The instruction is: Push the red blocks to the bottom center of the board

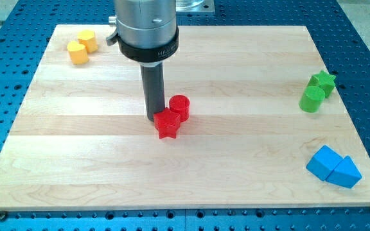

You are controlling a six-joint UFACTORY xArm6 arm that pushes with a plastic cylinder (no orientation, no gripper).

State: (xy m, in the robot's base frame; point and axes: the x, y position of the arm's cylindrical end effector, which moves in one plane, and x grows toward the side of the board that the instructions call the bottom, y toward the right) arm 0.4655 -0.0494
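Yellow stuff first: two yellow blocks sit touching each other near the board's top left corner, a yellow hexagon-ish block (77, 53) and a yellow heart-shaped block, well apart from everything that matters.

Moving right, around the middle of the wooden board (56, 154), slightly left of center, is the action. My tip (154, 118) is just a bare rod with nothing to open or close, and it holds nothing. It's down on the wood, pressed against the upper left side of the red star block (167, 124). The red cylinder (179, 106) touches the star on its upper right, just beside the rod.

Far right: a green star block (323, 81) and green cylinder (311, 99) huddle by the right edge, and a blue cube-like block (323, 162) touches a blue wedge block (345, 173) near the bottom right corner.

My worry: the reds need to head toward the middle of the bottom edge, but I'm contacting only the star, and from the side. Pushing from here would likely shove the star down and rightward, leaving the cylinder behind or letting it roll off. An off-center push could also spin the star off the rod.
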